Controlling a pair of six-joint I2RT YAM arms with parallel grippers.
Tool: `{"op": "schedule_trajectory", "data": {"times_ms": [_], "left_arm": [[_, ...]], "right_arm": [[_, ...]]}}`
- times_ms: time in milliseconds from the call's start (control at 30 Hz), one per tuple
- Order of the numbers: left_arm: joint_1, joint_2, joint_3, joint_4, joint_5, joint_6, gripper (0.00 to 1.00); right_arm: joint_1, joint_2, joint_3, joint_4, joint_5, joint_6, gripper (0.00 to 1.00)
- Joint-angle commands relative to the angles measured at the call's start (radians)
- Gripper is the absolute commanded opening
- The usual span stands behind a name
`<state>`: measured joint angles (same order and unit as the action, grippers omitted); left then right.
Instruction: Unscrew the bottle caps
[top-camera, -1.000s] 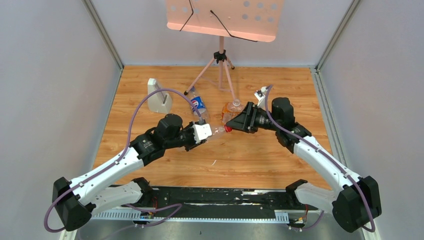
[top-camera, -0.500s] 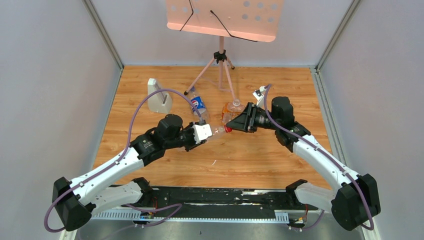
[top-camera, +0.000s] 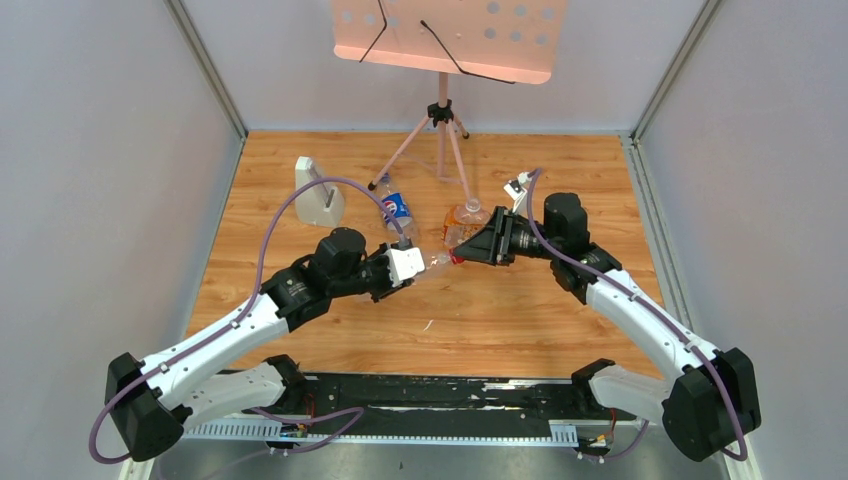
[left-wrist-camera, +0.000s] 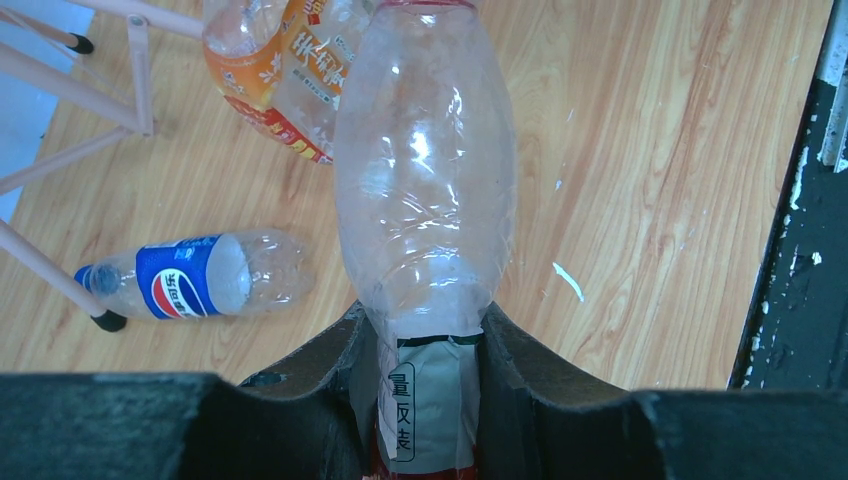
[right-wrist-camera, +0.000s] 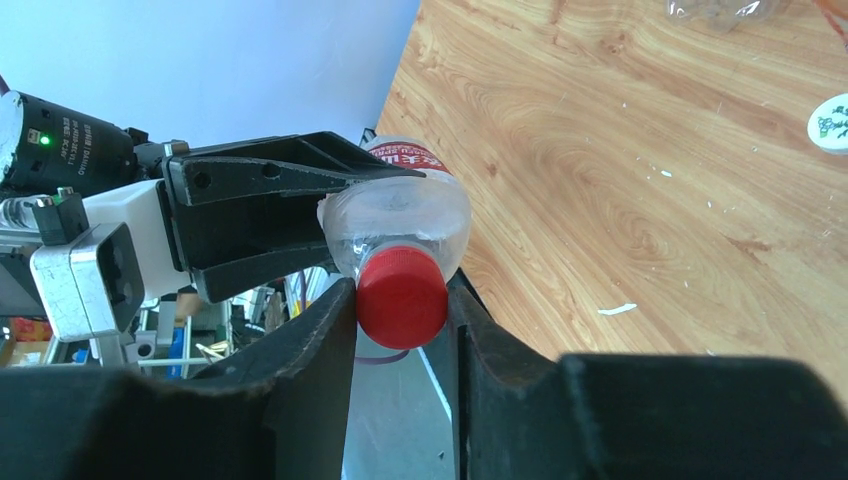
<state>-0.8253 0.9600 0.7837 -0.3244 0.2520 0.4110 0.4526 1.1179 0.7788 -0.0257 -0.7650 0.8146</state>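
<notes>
Tightened since a second ago, the right gripper (right-wrist-camera: 402, 312) is pinching the red cap (right-wrist-camera: 402, 293); the left gripper (left-wrist-camera: 425, 332) is clamping the clear crinkled bottle (left-wrist-camera: 425, 170) (frame centre) above a scuffed wood-grain tabletop (top-camera: 500, 320) between grey walls (top-camera: 90, 150).

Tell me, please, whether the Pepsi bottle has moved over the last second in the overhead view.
No. The Pepsi bottle lies where it did, its cap end by the foot of the music stand's leg.

Your left gripper (top-camera: 418, 267) holds a clear bottle (top-camera: 437, 261) over the wooden table (top-camera: 500, 310); your right gripper (top-camera: 461, 254) meets its red cap (top-camera: 456, 259).
</notes>
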Motion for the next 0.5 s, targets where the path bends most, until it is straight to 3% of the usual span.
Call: {"op": "schedule_trajectory", "data": {"times_ms": [0, 100, 267, 467], "left_arm": [[-0.005, -0.006, 0.0, 0.033, 0.004, 0.005, 0.0], [-0.004, -0.004, 0.0, 0.037, 0.019, 0.0, 0.0], [-0.005, -0.004, -0.003, 0.05, 0.08, -0.024, 0.0], [-0.003, -0.021, 0.002, 0.053, 0.202, -0.045, 0.0]], "right_arm": [[0.002, -0.016, 0.014, 0.05, -0.022, -0.019, 0.27], [0.002, -0.021, 0.014, 0.05, -0.017, -0.056, 0.21], [0.002, -0.055, 0.012, 0.061, -0.02, -0.203, 0.0], [0.002, -0.127, -0.037, 0.159, -0.096, -0.39, 0.0]]}}
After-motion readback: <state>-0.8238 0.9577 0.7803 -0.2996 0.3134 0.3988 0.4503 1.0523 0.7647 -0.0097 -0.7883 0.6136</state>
